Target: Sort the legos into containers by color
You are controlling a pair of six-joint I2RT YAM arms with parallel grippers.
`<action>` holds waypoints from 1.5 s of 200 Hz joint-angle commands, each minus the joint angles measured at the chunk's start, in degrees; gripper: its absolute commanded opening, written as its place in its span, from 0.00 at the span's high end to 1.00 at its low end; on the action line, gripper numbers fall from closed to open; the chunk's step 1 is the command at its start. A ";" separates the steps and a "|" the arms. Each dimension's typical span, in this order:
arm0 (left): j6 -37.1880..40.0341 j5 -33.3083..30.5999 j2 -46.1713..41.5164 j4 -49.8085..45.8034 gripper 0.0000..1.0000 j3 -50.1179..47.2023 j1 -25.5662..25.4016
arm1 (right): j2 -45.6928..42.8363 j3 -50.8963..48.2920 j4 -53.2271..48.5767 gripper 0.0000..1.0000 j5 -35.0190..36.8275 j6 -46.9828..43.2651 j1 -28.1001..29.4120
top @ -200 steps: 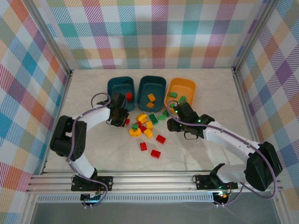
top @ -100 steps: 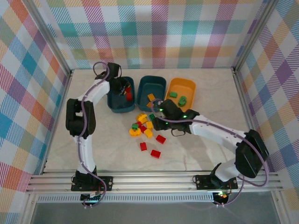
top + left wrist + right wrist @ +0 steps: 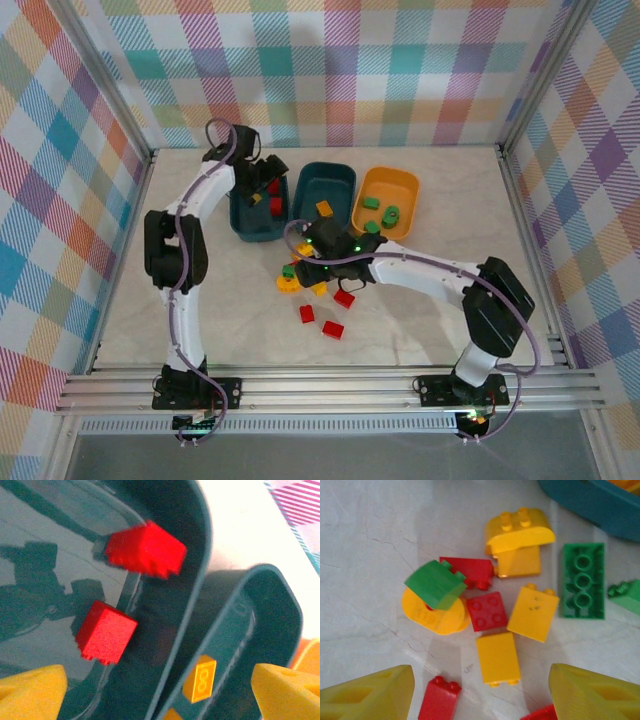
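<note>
While the sorting is under way, it is judged less than half done.

**Left gripper** (image 3: 160, 692): its fingers (image 3: 30, 692) are spread wide and grasp nothing. It hangs over the left teal tub (image 3: 200, 540). Just ahead of one fingertip, a near red brick (image 3: 106, 637) rests on the tub floor. Further ahead is a far red brick (image 3: 145, 547), blurred and clear of both fingers. Whether it has come to rest cannot be told.

**Other tubs:** Beside the other fingertip, the middle teal tub (image 3: 280, 605) holds a yellow brick (image 3: 200, 678). The orange tub (image 3: 400, 185) holds about three green bricks (image 3: 371, 203).

**Right gripper** (image 3: 482, 695): its fingers (image 3: 367, 695) are parted and clamp nothing. It is poised over the loose pile on the table (image 3: 370, 540).
- Between the fingers lies a yellow block (image 3: 498, 657).
- A red sloped brick (image 3: 439, 698) lies just inside one finger.
- Beyond the fingertips are a red square brick (image 3: 486, 611), a yellow round piece (image 3: 432, 617) with a green curved piece (image 3: 435, 584) resting on it, and a green plate (image 3: 583, 580).
- Three stray red bricks (image 3: 333, 329) lie behind the gripper, apart from the pile.

**Outstanding:** Roughly a dozen pieces of all three colours are unsorted. So far red goes to the left tub, yellow to the middle and green to the orange one. The yellow block looks the likeliest next pick.
</note>
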 commanded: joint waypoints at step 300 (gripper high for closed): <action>-2.44 -11.07 -65.88 3.19 0.00 -64.23 1.75 | 19.30 17.03 -0.84 0.55 1.67 -5.67 3.14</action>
